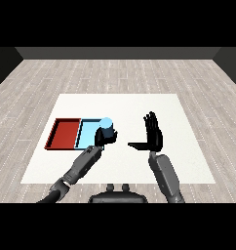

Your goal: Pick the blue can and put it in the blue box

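- We see a red tray (64,134) and a light blue tray (86,132) lying side by side on the white worktop (120,107), touching along one edge, the red one to the left.
- The red tray shows only its own floor; nothing lies in it.
- The right part of the light blue tray is hidden by the left hand (103,138) and the can, so we cannot tell what rests on that part of its floor.
- The blue can (106,125) stands upright at the right end of the light blue tray, in the left hand; whether it touches the tray floor we cannot tell.
- The left hand's fingers (111,136) curl round the lower part of the can, holding it.
- The right hand (153,136) is raised above the worktop, well apart from the can and trays, its fingers straight and spread upward, thumb out to the left, holding nothing.
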